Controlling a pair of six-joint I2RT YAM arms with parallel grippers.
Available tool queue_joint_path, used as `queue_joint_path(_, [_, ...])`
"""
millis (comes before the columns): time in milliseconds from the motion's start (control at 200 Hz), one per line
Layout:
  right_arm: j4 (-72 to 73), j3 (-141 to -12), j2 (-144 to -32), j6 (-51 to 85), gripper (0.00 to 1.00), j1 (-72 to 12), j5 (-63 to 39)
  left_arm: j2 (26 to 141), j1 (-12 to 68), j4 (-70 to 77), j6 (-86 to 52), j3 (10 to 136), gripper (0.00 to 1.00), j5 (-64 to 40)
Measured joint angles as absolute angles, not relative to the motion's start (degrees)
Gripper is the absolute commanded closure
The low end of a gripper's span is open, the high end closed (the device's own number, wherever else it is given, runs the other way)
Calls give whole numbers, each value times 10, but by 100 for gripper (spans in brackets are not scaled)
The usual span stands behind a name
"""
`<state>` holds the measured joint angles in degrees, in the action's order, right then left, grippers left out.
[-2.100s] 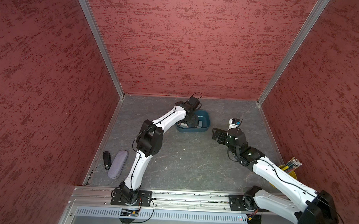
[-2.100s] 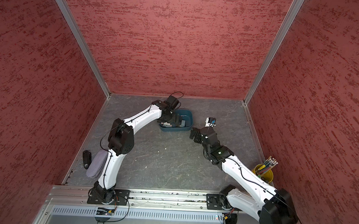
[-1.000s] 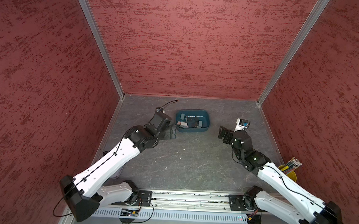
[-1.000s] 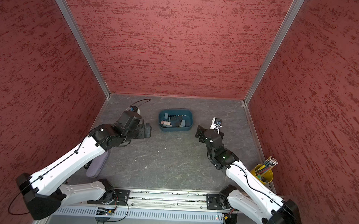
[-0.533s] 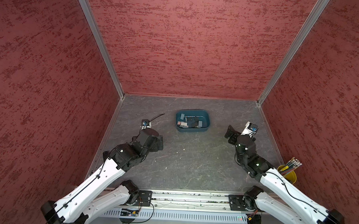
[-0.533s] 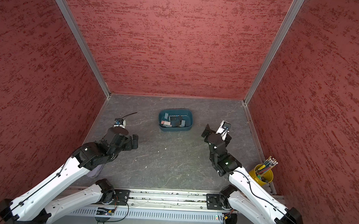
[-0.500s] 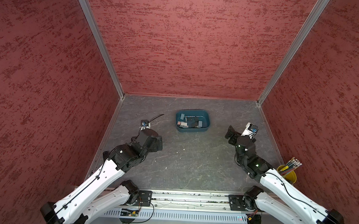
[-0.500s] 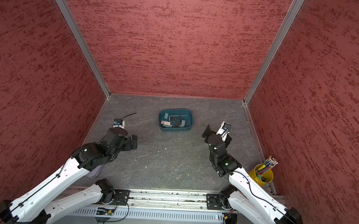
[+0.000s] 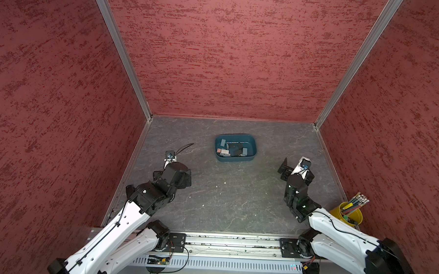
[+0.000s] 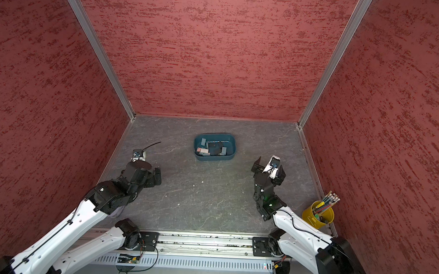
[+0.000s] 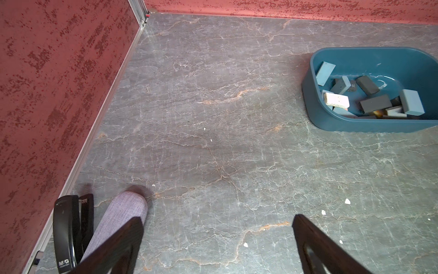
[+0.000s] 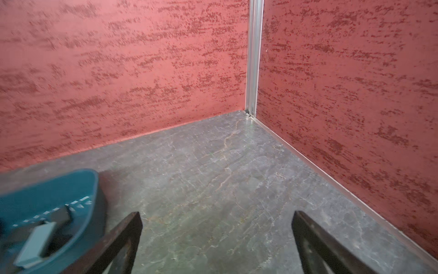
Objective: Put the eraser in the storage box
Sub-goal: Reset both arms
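The storage box (image 9: 235,158) (image 10: 213,157) is a dark teal tub at the back middle of the grey floor in both top views. Several erasers (image 11: 336,100), blue, grey and white, lie inside it; I see erasers nowhere else. My left gripper (image 9: 173,175) (image 11: 216,221) hovers left of the box and nearer the front, open and empty. My right gripper (image 9: 297,171) (image 12: 216,217) hangs to the right of the box, also open with only bare floor between its fingers. The right wrist view catches the box's end (image 12: 47,192).
A yellow pencil cup (image 9: 347,215) (image 10: 318,215) stands at the front right by the wall. A black stapler (image 11: 66,232) and a purple fabric pencil case (image 11: 123,213) lie along the left wall, under my left arm. Red walls close three sides.
Both arms have pulled back from the box, the left toward the front and the right off to the right. The left gripper, over the box two seconds ago, now sits well to its left. Both stayed open.
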<state>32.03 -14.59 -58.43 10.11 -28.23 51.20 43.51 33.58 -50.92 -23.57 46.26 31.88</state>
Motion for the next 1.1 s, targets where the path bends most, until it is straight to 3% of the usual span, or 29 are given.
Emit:
queue_joint_path(406, [546,-111,-660,15,1,-170,433,444,334,-492,-232,456,0,316])
queue_joint_path(806, [785,-84,-844,-58,1,-119,329,443,335,-488,-223,451,0,317])
queue_joint_path(1097, [750,-130,-859,-34,1,-59,257,416,335,-464,-227,439,0,343])
